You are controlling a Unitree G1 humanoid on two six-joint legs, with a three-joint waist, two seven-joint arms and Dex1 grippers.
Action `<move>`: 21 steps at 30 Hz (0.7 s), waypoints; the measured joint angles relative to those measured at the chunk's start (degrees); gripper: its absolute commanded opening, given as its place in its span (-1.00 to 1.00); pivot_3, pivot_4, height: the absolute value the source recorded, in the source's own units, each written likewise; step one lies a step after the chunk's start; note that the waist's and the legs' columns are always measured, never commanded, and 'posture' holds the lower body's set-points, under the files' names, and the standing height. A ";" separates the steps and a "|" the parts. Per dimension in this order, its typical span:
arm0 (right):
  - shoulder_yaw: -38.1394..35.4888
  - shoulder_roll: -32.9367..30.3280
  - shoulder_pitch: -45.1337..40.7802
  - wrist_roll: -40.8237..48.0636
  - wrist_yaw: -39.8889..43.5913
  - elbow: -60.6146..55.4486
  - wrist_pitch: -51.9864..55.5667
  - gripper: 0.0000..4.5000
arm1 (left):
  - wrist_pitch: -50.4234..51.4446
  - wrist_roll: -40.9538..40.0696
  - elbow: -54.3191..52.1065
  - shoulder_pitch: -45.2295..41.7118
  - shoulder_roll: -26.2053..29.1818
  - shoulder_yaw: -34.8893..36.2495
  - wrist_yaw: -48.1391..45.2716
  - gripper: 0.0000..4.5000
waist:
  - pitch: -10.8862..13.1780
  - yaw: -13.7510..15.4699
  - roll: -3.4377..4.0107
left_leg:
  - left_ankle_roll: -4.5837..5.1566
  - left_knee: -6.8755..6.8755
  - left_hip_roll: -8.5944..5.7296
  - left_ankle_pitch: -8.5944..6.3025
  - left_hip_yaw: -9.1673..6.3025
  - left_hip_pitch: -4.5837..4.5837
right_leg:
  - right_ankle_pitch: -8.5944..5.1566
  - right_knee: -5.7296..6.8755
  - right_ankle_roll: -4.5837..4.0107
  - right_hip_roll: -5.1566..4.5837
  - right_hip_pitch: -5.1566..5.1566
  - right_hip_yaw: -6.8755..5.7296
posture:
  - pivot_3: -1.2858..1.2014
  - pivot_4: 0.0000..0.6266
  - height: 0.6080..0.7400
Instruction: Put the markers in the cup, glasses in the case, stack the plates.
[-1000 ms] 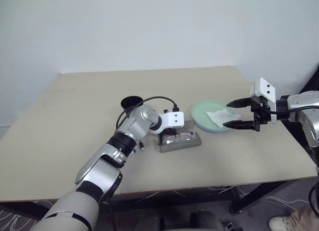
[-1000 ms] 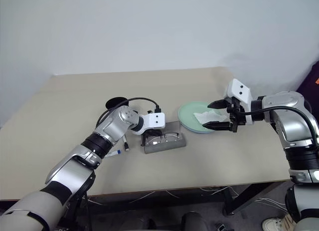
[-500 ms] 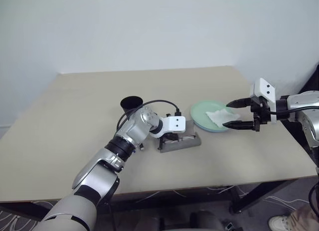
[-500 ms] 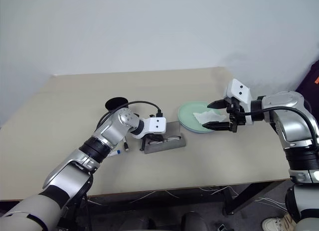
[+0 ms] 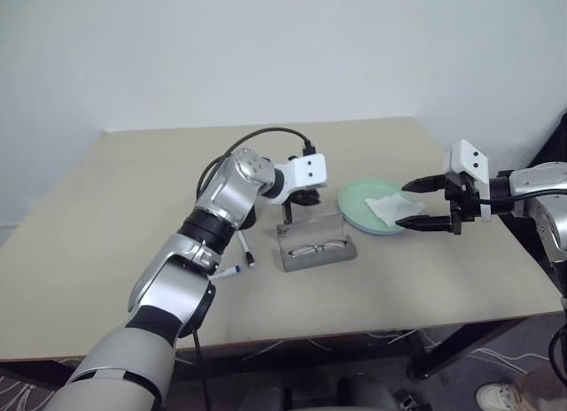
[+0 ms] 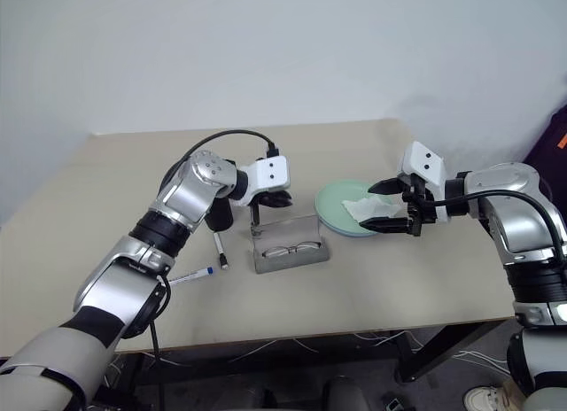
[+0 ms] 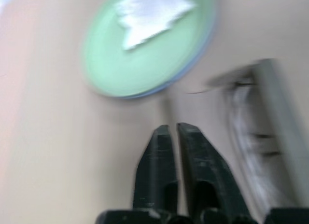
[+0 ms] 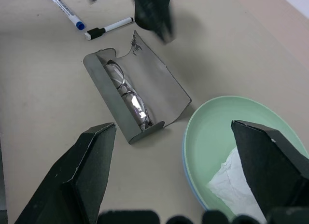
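The grey case lies open near the middle of the bench, its lid standing up on the far side, and the glasses rest inside it. The left end effector hangs above the bench just beyond the case, touching nothing; in the left wrist view its two black fingers stand almost pressed together with only a thin slit between them, holding nothing. To the right of the case the pale green plate sits stacked on the light blue plate, whose rim shows beneath it, and a white tissue lies on the green one. The right end effector is spread wide and empty over the plates' right edge. Left of the case, the black-capped marker and the blue-capped marker lie flat on the bench, apart from each other. The black cup stands just behind the short marker, partly hidden by the left arm.
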 measured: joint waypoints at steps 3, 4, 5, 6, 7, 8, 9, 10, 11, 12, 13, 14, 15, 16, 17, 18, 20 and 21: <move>0.10 0.16 -0.07 0.01 -0.03 -0.01 0.00 0.84 | -2.73 0.16 5.64 -1.60 -0.56 1.06 3.67 -0.75 | 0.00 0.01 0.00 | 0.00 -0.01 0.00 0.00 0.00 0.00 | 0.06 0.00 0.09 0.00 0.01 0.00 | 0.03 -1.00 0.87; 0.14 0.25 -0.11 0.01 -0.03 -0.01 0.00 0.84 | -4.10 0.46 8.31 -1.90 -0.94 1.09 5.08 -0.87 | 0.00 0.01 0.00 | 0.00 -0.01 -0.01 0.00 0.01 -0.01 | 0.06 -0.01 0.10 0.00 0.01 0.00 | 0.03 -1.00 0.87; 0.16 0.32 -0.16 0.02 -0.03 -0.01 0.00 0.84 | -5.10 0.77 10.39 -1.89 -1.23 1.06 5.95 -0.99 | 0.00 0.01 0.00 | 0.00 -0.01 -0.01 0.00 0.01 -0.02 | 0.07 -0.01 0.12 0.00 0.00 0.00 | 0.03 -1.00 0.87; 0.16 0.32 -0.18 0.02 -0.03 -0.01 0.00 0.84 | -5.75 1.08 11.86 -1.85 -1.41 1.01 6.42 -0.99 | 0.00 0.01 -0.01 | 0.00 -0.01 -0.01 0.00 0.01 -0.04 | 0.08 -0.01 0.13 0.00 -0.02 0.00 | 0.03 -1.00 0.87; 0.16 0.32 -0.21 0.02 -0.04 -0.01 0.00 0.84 | -6.75 1.43 13.32 -1.78 -1.51 0.87 6.88 -0.99 | 0.00 0.01 -0.01 | -0.01 -0.02 -0.01 0.00 0.01 -0.05 | 0.08 -0.02 0.14 0.00 -0.03 0.00 | 0.03 -1.00 0.87; 0.16 0.32 -0.22 0.02 -0.04 -0.01 0.00 0.84 | -7.91 2.12 14.64 -1.74 -1.57 0.61 7.31 -0.99 | 0.00 0.02 -0.01 | -0.01 -0.02 -0.02 -0.01 0.01 -0.06 | 0.09 -0.02 0.14 0.00 -0.03 0.00 | 0.03 -1.00 0.87; 0.16 0.32 -0.22 0.02 -0.04 -0.01 0.00 0.84 | -8.49 2.40 15.35 -1.72 -1.64 0.54 7.57 -0.99 | 0.00 0.02 -0.01 | -0.01 -0.02 -0.02 -0.01 0.01 -0.06 | 0.09 -0.02 0.14 0.00 -0.02 0.00 | 0.03 -1.00 0.87; 0.16 0.32 -0.23 0.02 -0.04 -0.01 0.00 0.84 | -8.97 2.62 16.28 -1.71 -1.93 0.54 8.07 -0.99 | 0.00 0.02 -0.01 | -0.01 -0.02 -0.02 -0.01 0.01 -0.06 | 0.09 -0.02 0.15 0.00 -0.02 0.00 | 0.03 -1.00 0.87; 0.16 0.33 -0.24 0.02 -0.04 -0.02 0.00 0.84 | -9.24 2.84 16.86 -1.65 -2.21 0.48 8.41 -0.99 | 0.00 0.05 -0.01 | -0.01 -0.02 -0.02 -0.01 0.01 -0.07 | 0.09 -0.02 0.15 0.00 -0.02 0.00 | 0.03 -1.00 0.87; 0.17 0.36 -0.25 0.02 -0.04 -0.04 0.01 0.84 | -9.70 3.41 17.49 -1.52 -2.48 0.32 8.67 -0.99 | 0.00 0.13 -0.01 | -0.01 -0.01 -0.03 -0.01 0.00 -0.07 | 0.10 -0.02 0.16 0.00 -0.02 0.00 | 0.03 -1.00 0.87; 0.16 0.37 -0.25 0.03 -0.04 -0.04 0.01 0.84 | -9.90 3.63 17.69 -1.29 -2.65 0.25 8.69 -0.99 | 0.00 0.16 -0.01 | -0.01 0.00 -0.03 -0.01 0.00 -0.07 | 0.10 -0.02 0.16 -0.01 -0.02 0.00 | 0.03 -1.00 0.87; 0.17 0.37 -0.25 0.03 -0.05 -0.05 0.01 0.84 | -10.20 3.82 17.74 -0.92 -2.75 -0.11 8.65 -0.99 | 0.00 0.16 -0.01 | -0.01 0.00 -0.03 -0.01 0.00 -0.07 | 0.10 -0.02 0.16 -0.01 -0.01 0.00 | 0.03 -1.00 0.87; 0.16 0.37 -0.25 0.03 -0.05 -0.05 0.02 0.84 | -10.32 3.95 17.74 -0.60 -2.84 -0.40 8.57 -0.99 | 0.00 0.15 -0.01 | -0.01 0.00 -0.03 -0.01 0.01 -0.06 | 0.10 -0.02 0.17 -0.01 -0.01 0.00 | 0.03 -1.00 0.87; 0.16 0.37 -0.25 0.03 -0.06 -0.06 0.04 0.84 | -10.33 4.30 17.74 -0.30 -3.04 -0.66 8.23 -0.99 | 0.00 0.15 -0.01 | -0.01 0.01 -0.03 -0.01 0.01 -0.07 | 0.10 -0.02 0.17 -0.01 -0.01 0.00 | 0.03 -1.00 0.87; 0.16 0.37 -0.25 0.03 -0.07 -0.09 0.05 0.84 | -10.33 4.46 17.68 0.00 -3.19 -0.83 7.64 -0.99 | 0.00 0.15 -0.01 | -0.01 0.02 -0.03 -0.01 0.02 -0.07 | 0.11 -0.02 0.17 -0.01 -0.01 0.00 | 0.03 -1.00 0.87; 0.16 0.37 -0.25 0.03 -0.07 -0.13 0.06 0.84 | -10.33 4.53 17.61 0.37 -3.23 -1.02 6.99 -0.99 | 0.00 0.14 -0.01 | -0.01 0.01 -0.03 -0.01 0.01 -0.06 | 0.11 -0.02 0.17 -0.01 -0.01 0.00 | 0.03 -1.00 0.87; 0.16 0.37 -0.25 0.04 -0.08 -0.19 0.11 0.84 | -10.33 4.55 16.74 1.55 -3.13 -1.27 5.02 -0.99 | 0.00 0.14 -0.01 | -0.02 0.01 -0.03 -0.01 0.01 -0.06 | 0.11 -0.01 0.17 -0.01 -0.01 0.00 | 0.03 -1.00 0.87; 0.16 0.38 -0.25 0.04 -0.09 -0.20 0.14 0.84 | -10.32 4.56 16.34 2.04 -3.11 -1.50 4.12 -0.99 | 0.00 0.13 -0.01 | -0.01 0.01 -0.02 -0.01 0.01 -0.06 | 0.11 -0.01 0.17 -0.01 -0.03 0.00 | 0.03 -1.00 0.87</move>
